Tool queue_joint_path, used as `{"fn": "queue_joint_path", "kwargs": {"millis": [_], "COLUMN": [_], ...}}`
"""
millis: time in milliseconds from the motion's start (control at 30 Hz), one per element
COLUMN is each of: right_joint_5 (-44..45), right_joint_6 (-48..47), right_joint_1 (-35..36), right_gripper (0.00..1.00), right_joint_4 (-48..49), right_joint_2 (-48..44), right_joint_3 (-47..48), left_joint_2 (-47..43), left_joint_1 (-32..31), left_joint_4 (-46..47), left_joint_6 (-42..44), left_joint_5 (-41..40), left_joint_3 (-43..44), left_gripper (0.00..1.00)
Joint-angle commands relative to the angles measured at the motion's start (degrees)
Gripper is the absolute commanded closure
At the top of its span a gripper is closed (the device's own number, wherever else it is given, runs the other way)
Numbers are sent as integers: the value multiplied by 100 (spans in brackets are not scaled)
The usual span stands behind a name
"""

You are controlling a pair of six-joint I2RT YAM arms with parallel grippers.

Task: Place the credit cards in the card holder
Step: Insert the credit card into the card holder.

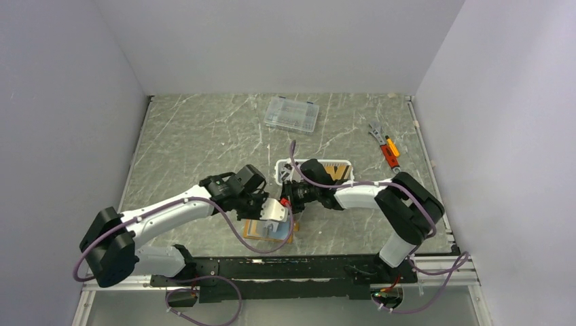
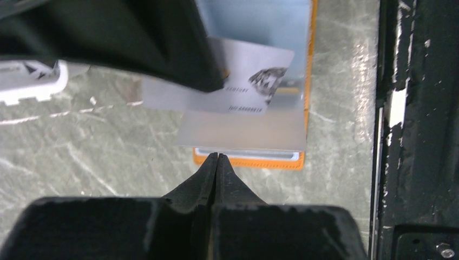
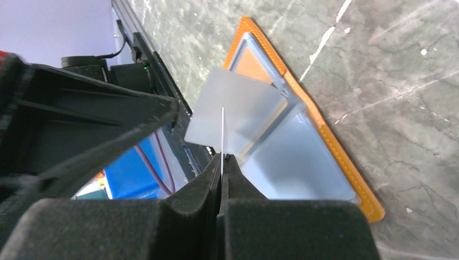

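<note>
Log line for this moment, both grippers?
right gripper shut on grey card | card over open card holder | left gripper shut at its flap

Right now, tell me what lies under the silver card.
The open orange card holder, its grey lining showing. The part directly beneath the silver card is covered, so nothing there can be seen.

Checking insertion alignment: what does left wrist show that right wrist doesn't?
Left wrist only: the printed face of the grey-white card, with a diamond graphic and small text; a corner of the white basket; the left gripper shut at the near edge of the card holder.
Right wrist only: that card edge-on, pinched in the right gripper, with the holder's open pockets beyond it.
Both: the orange holder lying open on the marble table.
</note>
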Motion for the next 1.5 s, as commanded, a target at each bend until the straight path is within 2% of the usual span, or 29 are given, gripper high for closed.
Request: {"fn": "queue_joint_path", "kwargs": {"millis": [0,367,667,1100,1467], "right_joint_5": [-323,-343,-396,-461,-268], "right_joint_6": [18,146,247,470,507], "right_joint_1": [2,-54,-227,-226,-232], "right_gripper": [100,100,100,100,100], "right_joint_4": [333,603,859,1397,1474], "right_joint_2": [352,376,261,573,584], "right_joint_3": [215,-69,-423,-586,-922], "left_joint_2": [-293,88,236,280,110], "left_joint_1": [253,271,255,75,-186], "left_joint_4": [-284,263,714,744,311], "left_joint_6": [411,945,1653,1540,1194], "left_joint_5": [199,207,-237,-318,-236], "left_joint_3": [-120,-522,-1251,-1443,-1424], "left_gripper": [97,97,98,98,100]}}
